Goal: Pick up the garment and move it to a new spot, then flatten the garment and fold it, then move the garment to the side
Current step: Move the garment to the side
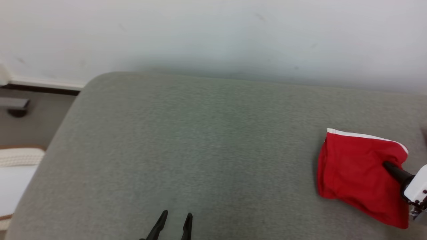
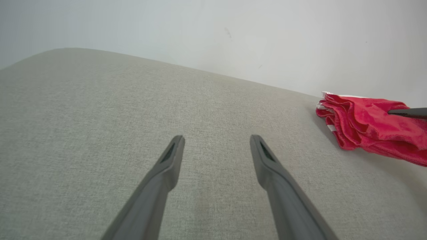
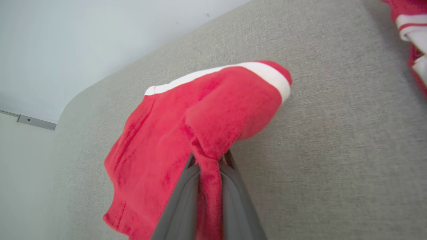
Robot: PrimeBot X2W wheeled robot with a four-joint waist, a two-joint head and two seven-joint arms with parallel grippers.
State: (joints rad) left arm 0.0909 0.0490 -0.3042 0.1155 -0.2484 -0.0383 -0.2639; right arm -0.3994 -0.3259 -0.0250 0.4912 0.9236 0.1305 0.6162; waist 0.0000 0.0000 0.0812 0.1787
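Holding the left gripper (image 1: 177, 213) spread and empty over the near grey cushion (image 1: 200, 133); pinching a bunched fold of the red, white-trimmed garment (image 3: 200, 110), at the cushion's right side, in the closed right gripper (image 3: 210, 158). Best lifted clear before carrying toward the cushion's middle, avoiding drag and the striped red cloth (image 3: 413, 33) beyond.

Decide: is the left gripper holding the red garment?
No; the left gripper stands open above the grey cushion, apart from the garment.
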